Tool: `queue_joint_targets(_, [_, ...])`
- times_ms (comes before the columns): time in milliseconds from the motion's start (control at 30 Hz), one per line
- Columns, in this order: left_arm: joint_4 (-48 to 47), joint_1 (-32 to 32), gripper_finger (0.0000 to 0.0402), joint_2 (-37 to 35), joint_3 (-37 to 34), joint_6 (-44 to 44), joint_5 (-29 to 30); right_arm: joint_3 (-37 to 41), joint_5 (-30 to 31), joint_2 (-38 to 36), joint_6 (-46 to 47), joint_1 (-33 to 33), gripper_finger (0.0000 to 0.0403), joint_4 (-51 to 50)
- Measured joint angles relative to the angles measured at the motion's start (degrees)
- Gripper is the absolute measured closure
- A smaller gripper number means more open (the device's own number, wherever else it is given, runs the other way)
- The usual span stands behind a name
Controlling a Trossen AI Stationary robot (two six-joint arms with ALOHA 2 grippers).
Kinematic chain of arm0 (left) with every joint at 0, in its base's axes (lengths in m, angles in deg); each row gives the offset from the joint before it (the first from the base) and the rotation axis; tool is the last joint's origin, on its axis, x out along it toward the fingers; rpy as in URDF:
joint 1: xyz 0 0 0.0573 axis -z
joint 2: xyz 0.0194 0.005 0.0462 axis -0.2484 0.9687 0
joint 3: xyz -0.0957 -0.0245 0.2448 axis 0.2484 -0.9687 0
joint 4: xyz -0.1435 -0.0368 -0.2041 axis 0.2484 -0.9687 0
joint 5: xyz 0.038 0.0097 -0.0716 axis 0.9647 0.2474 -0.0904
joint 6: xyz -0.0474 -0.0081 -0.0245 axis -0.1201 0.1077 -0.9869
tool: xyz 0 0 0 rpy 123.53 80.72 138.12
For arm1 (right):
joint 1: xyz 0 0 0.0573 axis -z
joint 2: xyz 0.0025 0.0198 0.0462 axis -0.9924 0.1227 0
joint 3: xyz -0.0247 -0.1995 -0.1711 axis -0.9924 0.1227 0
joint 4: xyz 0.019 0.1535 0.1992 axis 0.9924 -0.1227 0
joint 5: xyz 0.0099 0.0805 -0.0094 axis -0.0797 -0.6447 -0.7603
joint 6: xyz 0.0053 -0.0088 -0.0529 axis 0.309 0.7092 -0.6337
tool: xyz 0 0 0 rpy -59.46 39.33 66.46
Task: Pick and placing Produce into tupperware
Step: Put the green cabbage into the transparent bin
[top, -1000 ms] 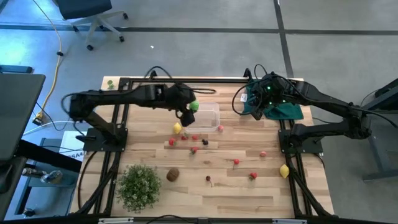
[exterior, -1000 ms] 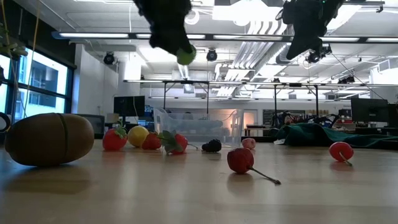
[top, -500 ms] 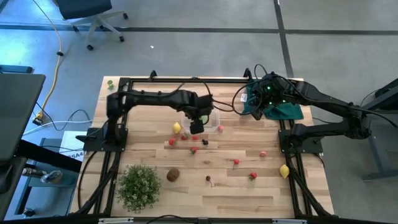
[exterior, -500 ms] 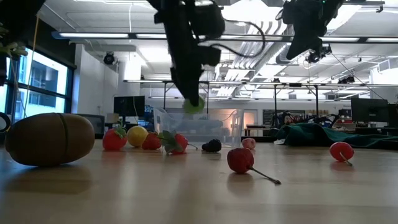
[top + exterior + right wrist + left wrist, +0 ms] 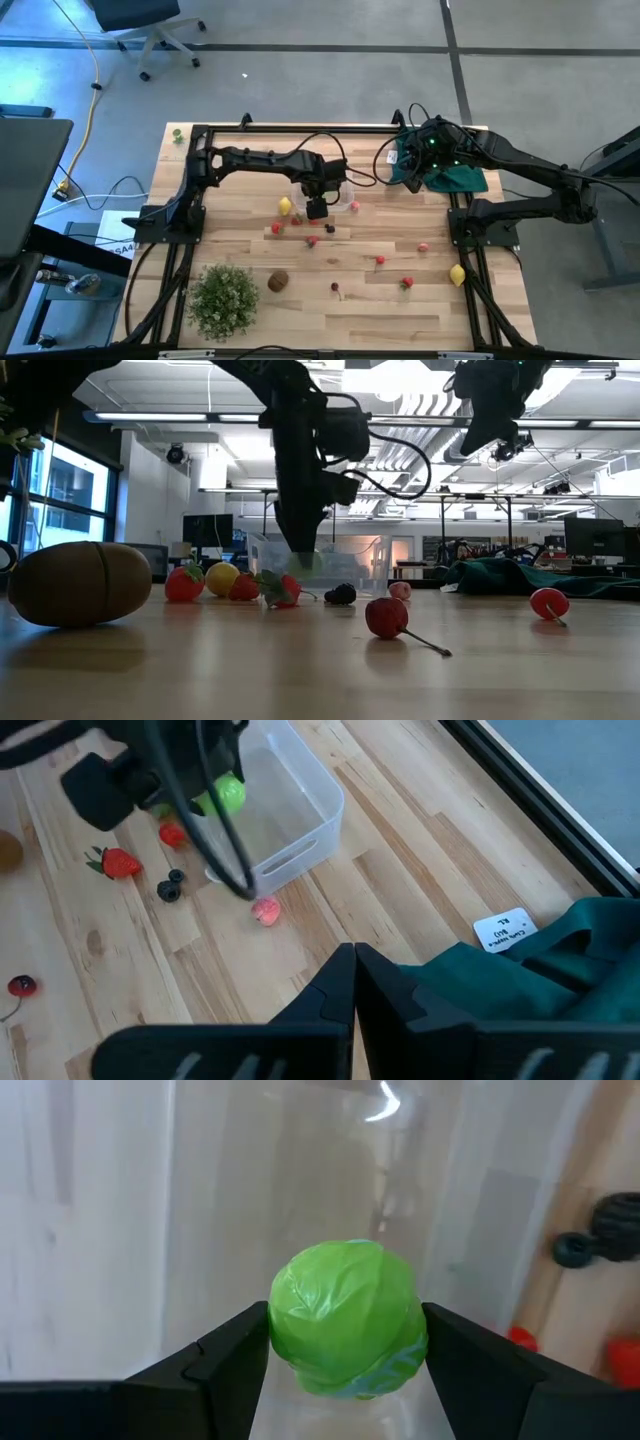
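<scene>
On the table's left half, the left gripper [image 5: 345,1380] is clamping the green ball [image 5: 347,1318] inside the tupperware [image 5: 340,185], whose long axis is running left to right; two lemons [image 5: 285,206] are lying outside it; the right gripper [image 5: 352,982], fingers pressed together, is hanging over the green cloth [image 5: 455,178].

Left hand [image 5: 345,1355] clamped, lowered; right hand [image 5: 352,982] closed, raised.

floor [image 5: 300,70]: grey concrete | office chair [image 5: 150,25] | ceiling strip lights [image 5: 180,417]
</scene>
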Motion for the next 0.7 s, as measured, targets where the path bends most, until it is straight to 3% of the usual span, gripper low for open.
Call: queue_joint_targets(700, [0.1, 0.0, 0.0162, 0.1, 0.0, -0.5, -1.6, 0.0, 0.0, 0.0, 0.0, 0.0, 0.0402, 0.0])
